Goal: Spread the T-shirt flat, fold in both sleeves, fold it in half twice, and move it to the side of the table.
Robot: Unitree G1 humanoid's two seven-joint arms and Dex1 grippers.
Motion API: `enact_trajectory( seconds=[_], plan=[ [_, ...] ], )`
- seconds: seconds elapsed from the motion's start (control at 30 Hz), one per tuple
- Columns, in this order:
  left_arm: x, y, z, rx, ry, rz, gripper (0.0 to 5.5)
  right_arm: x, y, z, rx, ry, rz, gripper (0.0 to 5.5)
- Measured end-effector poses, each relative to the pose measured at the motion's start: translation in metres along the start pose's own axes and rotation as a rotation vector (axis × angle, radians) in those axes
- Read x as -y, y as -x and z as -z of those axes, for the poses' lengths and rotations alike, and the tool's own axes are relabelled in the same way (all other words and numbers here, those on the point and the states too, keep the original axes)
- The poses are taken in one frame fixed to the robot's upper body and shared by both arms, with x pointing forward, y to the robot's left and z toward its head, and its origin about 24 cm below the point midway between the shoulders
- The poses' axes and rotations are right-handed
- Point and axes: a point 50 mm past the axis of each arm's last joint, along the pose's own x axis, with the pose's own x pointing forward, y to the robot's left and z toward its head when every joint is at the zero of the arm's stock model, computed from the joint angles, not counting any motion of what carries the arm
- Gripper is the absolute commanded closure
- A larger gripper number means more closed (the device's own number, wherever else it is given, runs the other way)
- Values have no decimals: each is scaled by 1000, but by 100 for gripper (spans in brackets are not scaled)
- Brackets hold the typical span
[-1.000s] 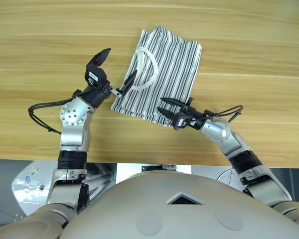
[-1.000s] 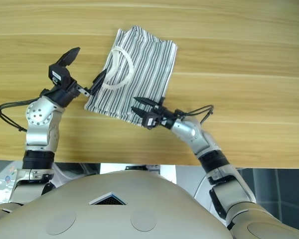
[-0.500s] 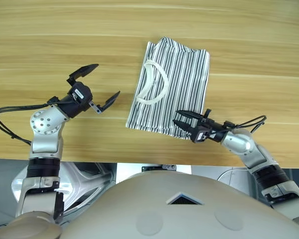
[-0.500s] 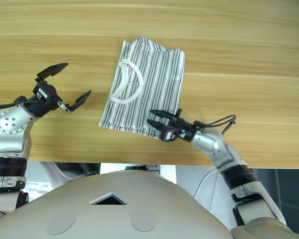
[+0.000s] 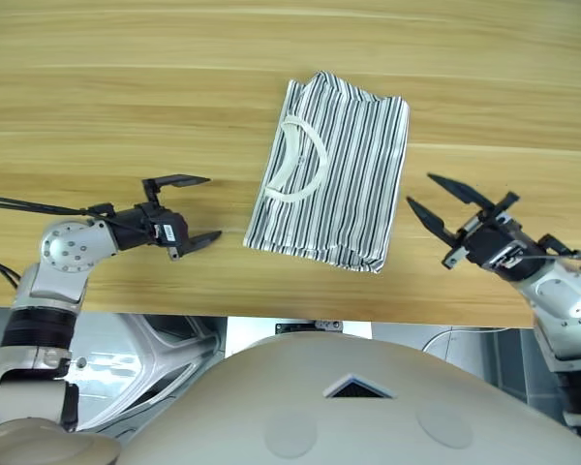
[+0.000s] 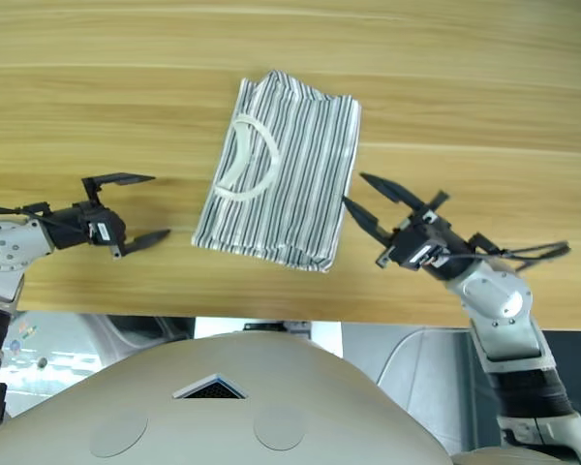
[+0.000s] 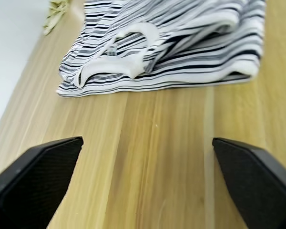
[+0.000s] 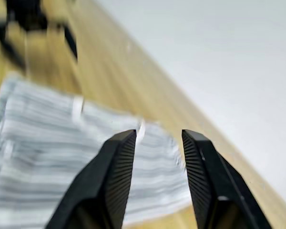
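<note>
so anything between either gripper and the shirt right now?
Nothing visible. The left gripper is open and sits apart from the near left corner of the folded T-shirt, with just bare table wood between them. The right gripper is open off the shirt's right edge, and that gap is bare wood too.

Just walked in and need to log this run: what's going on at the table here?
A black-and-white striped T-shirt lies folded into a compact rectangle on the light wooden table, close to the edge nearest the robot. Nothing is holding it. The left end effector and the right end effector are both open, one on either side of the shirt and apart from it. The folding looks done.
</note>
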Motion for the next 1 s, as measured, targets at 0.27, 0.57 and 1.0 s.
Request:
enact_trajectory(
  seconds=[0.27, 0.57, 1.0],
  plan=[
    [1, -5, -19, 62, -223, 183, 44, -5, 21, 69, -379, 220, -23, 373],
    [-14, -41, -28, 182, -359, 242, 44, -55, 13, 23, -139, 258, -374, 373],
    [-21, -59, -30, 243, -392, 276, 44, -55, 11, 11, -101, 231, -486, 373]
  ],
)
